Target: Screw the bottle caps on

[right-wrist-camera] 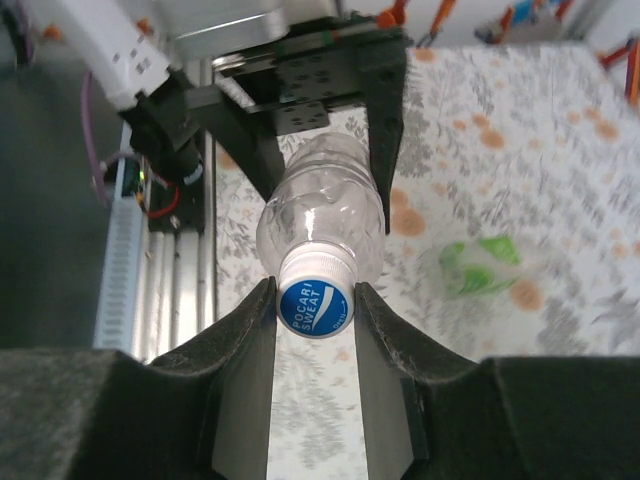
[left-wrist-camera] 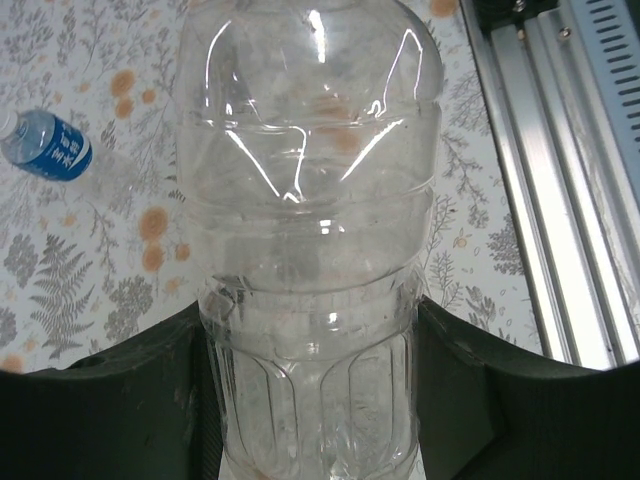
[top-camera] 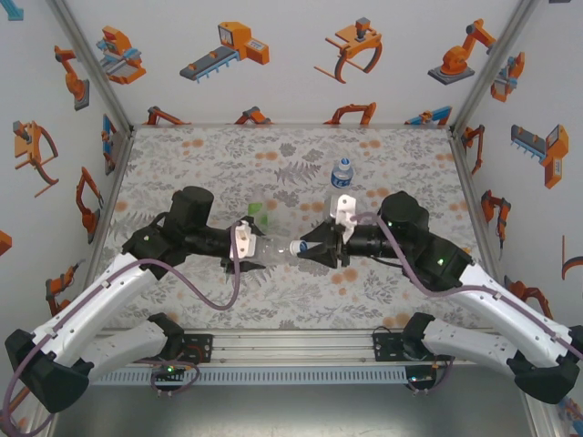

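The plain clear bottle (top-camera: pixel 273 246) hangs tilted above the floral mat between both arms. My left gripper (top-camera: pixel 250 241) is shut on its body, which fills the jaws (left-wrist-camera: pixel 312 330) in the left wrist view. My right gripper (right-wrist-camera: pixel 315 300) is shut on a white cap with a blue printed top (right-wrist-camera: pixel 315 302) that sits on the bottle's neck, also seen from above as the cap (top-camera: pixel 297 247). The blue-label bottle (top-camera: pixel 342 173) stands behind, white cap on. The green-tinted bottle (top-camera: pixel 258 214) lies on the mat, and shows as a green blur (right-wrist-camera: pixel 478 265).
An aluminium rail (top-camera: pixel 291 346) runs along the near table edge, close under the left wrist (left-wrist-camera: pixel 560 180). Walls with robot pictures close off the back and both sides. The blue-label bottle (left-wrist-camera: pixel 45 145) is behind the held bottle.
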You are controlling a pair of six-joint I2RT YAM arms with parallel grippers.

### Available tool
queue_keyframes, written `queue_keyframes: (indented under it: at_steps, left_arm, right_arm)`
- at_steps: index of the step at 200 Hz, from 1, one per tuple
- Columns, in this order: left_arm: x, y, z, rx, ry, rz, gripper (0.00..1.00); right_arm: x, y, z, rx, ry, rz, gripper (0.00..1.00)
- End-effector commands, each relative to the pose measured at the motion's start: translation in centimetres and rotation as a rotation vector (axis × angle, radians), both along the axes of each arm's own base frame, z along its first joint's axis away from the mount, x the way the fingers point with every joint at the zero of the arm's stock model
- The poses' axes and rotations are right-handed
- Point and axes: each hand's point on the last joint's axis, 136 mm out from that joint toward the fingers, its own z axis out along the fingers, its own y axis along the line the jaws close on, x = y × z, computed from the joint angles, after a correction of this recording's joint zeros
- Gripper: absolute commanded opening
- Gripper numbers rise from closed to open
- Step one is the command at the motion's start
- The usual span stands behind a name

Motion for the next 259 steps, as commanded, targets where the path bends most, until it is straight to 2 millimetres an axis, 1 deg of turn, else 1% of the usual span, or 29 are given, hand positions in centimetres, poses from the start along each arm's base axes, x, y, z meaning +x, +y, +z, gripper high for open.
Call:
queue_keyframes:
  at_steps: [1,31,55,69,84,97,111,128,146,159,160,169,176,184,190,204,215,229,248,259]
  left_arm:
    - [0.2,-0.5,1.7,-0.052,-0.058,-0.005,0.00]
    - [1.5,-0.6,1.5,-0.067,-0.094,0.057,0.00]
    - [2.2,-0.7,1.4,-0.068,-0.100,0.089,0.00]
    - [2.5,-0.8,1.4,-0.069,-0.103,0.101,0.00]
    - [2.7,-0.8,1.1,-0.066,-0.101,0.106,0.00]
    - [2.8,-0.8,1.1,-0.063,-0.101,0.111,0.00]
    - [2.9,-0.7,1.0,-0.058,-0.098,0.121,0.00]
    - [2.9,-0.7,1.0,-0.060,-0.094,0.121,0.00]
    - [3.0,-1.0,1.7,-0.087,-0.075,0.131,0.00]
    - [2.7,-1.2,2.4,-0.119,-0.050,0.121,0.00]
    - [2.7,-1.3,2.4,-0.121,-0.049,0.120,0.00]
    - [2.5,-1.5,2.9,-0.142,-0.034,0.109,0.00]
    - [2.4,-1.6,3.3,-0.157,-0.020,0.109,0.00]
    - [2.4,-1.7,3.8,-0.179,-0.005,0.112,0.00]
    - [2.4,-1.8,4.2,-0.197,0.007,0.110,0.00]
    - [2.0,-2.1,4.9,-0.234,0.032,0.089,0.00]
    - [1.6,-2.3,5.5,-0.260,0.051,0.067,0.00]
    - [1.1,-2.5,6.5,-0.301,0.074,0.040,0.00]
    - [0.1,-2.8,8.2,-0.365,0.123,-0.022,0.00]
    - [-0.8,-3.0,9.0,-0.393,0.146,-0.078,0.00]
  right_arm:
    - [4.4,-0.5,-0.4,0.113,0.322,-0.295,0.00]
    - [7.0,-0.9,-3.0,0.198,0.691,-0.503,0.00]
    - [8.1,-0.7,-5.6,0.238,0.961,-0.622,0.00]
    - [8.7,-1.0,-7.1,0.270,1.091,-0.702,0.00]
    - [9.0,-1.3,-8.2,0.305,1.179,-0.756,0.00]
    - [9.2,-1.9,-8.8,0.307,1.204,-0.807,0.00]
    - [9.3,-2.3,-8.7,0.318,1.202,-0.828,0.00]
    - [9.5,-1.9,-7.2,0.355,1.169,-0.785,0.00]
    - [9.6,-1.4,-5.3,0.357,1.045,-0.714,0.00]
    - [9.4,-1.3,-3.2,0.350,0.938,-0.662,0.01]
    - [9.4,-1.3,-3.1,0.348,0.927,-0.660,0.02]
    - [9.3,-1.4,-1.6,0.342,0.838,-0.634,0.21]
    - [9.1,-1.6,-0.2,0.340,0.766,-0.612,0.33]
    - [8.8,-1.9,1.5,0.343,0.678,-0.585,0.42]
    - [8.5,-2.1,2.7,0.346,0.611,-0.561,0.46]
    - [7.5,-2.6,5.6,0.361,0.448,-0.501,0.54]
    - [6.4,-2.9,7.6,0.373,0.327,-0.441,0.57]
    - [4.1,-3.1,10.0,0.389,0.164,-0.324,0.57]
    - [1.9,-3.3,12.3,0.429,0.025,-0.215,0.57]
    - [0.2,-3.0,13.0,0.444,-0.056,-0.118,0.57]
